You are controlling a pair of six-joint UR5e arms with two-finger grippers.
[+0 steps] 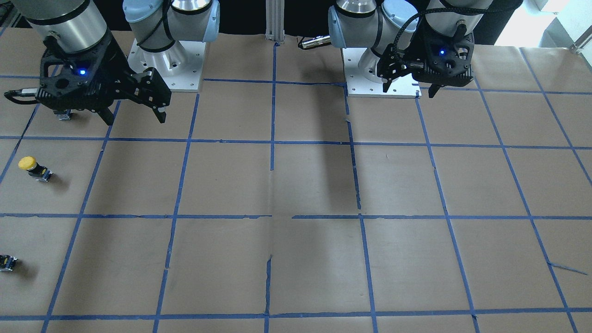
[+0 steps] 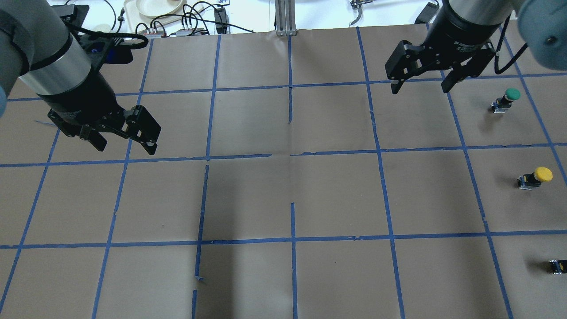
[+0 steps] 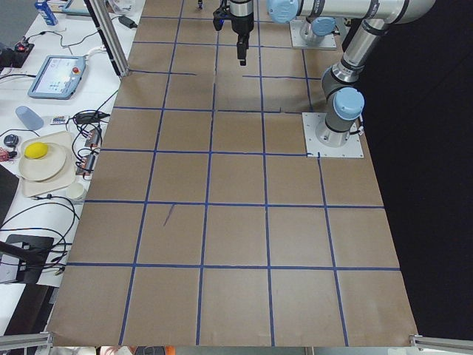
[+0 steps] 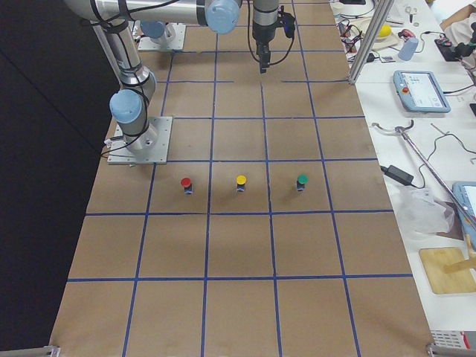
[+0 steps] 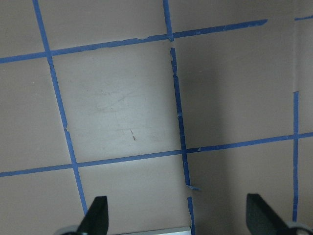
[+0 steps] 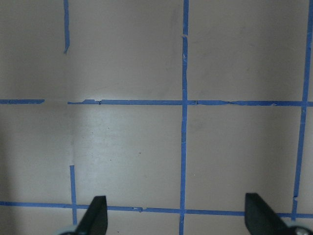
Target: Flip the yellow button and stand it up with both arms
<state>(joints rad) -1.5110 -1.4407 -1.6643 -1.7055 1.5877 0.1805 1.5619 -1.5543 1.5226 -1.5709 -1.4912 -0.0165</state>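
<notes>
The yellow button (image 2: 536, 177) stands on the paper-covered table at the robot's far right, cap up, as far as I can tell. It also shows in the front view (image 1: 32, 167) and the right exterior view (image 4: 240, 181). My right gripper (image 2: 420, 87) is open and empty, raised above the table, well to the left of and beyond the button; it shows at the left of the front view (image 1: 135, 119). My left gripper (image 2: 124, 141) is open and empty over the table's left side (image 1: 409, 90). Both wrist views show only open fingertips (image 5: 95, 218) (image 6: 95, 215) over bare paper.
A green button (image 2: 507, 99) stands beyond the yellow one. A red button (image 4: 186, 184) stands nearer the robot, cut off at the overhead view's edge (image 2: 557, 266). Blue tape lines grid the table. A bench with plates and cables (image 2: 155, 9) lies past the far edge.
</notes>
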